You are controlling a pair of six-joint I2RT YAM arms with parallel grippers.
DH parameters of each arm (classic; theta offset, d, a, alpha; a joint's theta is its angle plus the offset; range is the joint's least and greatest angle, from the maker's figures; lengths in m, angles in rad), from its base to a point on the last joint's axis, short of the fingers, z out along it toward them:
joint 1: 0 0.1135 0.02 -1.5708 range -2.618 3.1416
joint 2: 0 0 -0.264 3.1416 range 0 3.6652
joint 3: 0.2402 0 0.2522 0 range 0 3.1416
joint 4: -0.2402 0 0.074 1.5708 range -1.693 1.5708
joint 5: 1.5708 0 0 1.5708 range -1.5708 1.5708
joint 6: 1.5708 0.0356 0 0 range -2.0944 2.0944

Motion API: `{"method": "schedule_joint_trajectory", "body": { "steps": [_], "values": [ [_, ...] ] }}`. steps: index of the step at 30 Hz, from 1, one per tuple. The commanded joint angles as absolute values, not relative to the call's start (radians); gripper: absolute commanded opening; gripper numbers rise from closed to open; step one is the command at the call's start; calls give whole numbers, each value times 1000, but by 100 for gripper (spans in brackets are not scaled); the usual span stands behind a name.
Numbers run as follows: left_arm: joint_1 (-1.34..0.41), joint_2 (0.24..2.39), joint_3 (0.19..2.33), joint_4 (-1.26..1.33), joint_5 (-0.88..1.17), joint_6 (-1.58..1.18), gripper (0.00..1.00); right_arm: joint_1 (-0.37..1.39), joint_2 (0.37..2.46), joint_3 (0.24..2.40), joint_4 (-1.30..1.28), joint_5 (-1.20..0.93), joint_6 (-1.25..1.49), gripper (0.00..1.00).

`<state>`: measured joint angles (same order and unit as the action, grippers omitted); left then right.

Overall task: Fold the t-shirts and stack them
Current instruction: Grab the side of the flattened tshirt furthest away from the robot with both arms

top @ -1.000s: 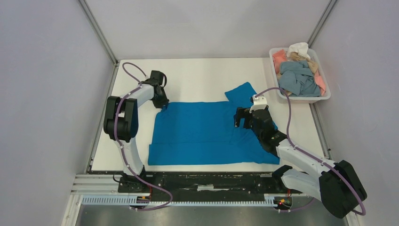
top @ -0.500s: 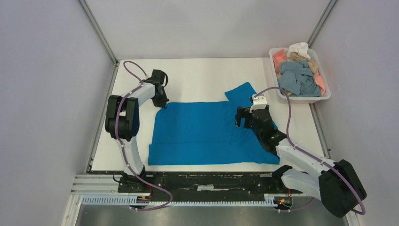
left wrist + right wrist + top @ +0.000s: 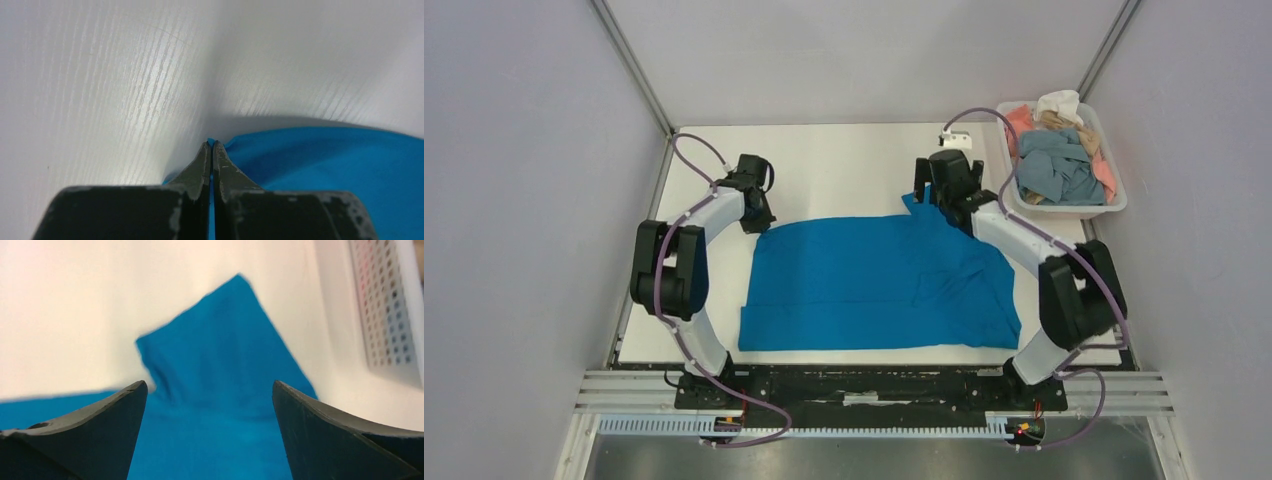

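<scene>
Seen from the top camera, the bright blue t-shirt [image 3: 874,285] lies spread flat on the white table [image 3: 844,160]; the left gripper [image 3: 757,222] sits at the shirt's far left corner; the right gripper [image 3: 931,196] is at its far right sleeve; off the shirt's far right side, a white tray [image 3: 1064,209] holds the other t-shirts [image 3: 1054,165] in a heap, grey-blue, salmon, tan and white. In the left wrist view, the left gripper [image 3: 210,145] has its fingers pressed together, pinching a sliver of the bright blue t-shirt [image 3: 325,165] at its edge, down at the tabletop. In the right wrist view, the right gripper [image 3: 209,385] stands spread wide, the sleeve of the bright blue t-shirt [image 3: 220,340] showing between its fingers; whether it touches the cloth cannot be told; the white tray [image 3: 385,315] shows its perforated wall to the right of the shirt.
</scene>
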<state>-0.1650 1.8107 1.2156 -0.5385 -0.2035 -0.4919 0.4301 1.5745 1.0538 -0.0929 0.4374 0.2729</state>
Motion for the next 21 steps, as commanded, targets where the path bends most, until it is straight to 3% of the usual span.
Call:
{"method": "schedule_joint_trajectory", "body": {
  "steps": [1, 11, 21],
  "values": [
    [-162, 1748, 1195, -492, -230, -472, 2, 370, 1791, 1311, -205, 524, 231, 98],
    [-163, 1755, 1197, -504, -218, -483, 2, 303, 2217, 1726, -248, 487, 211, 88],
    [-162, 1770, 1209, -509, -215, -490, 2, 278, 2218, 1614, -224, 494, 238, 72]
  ]
}}
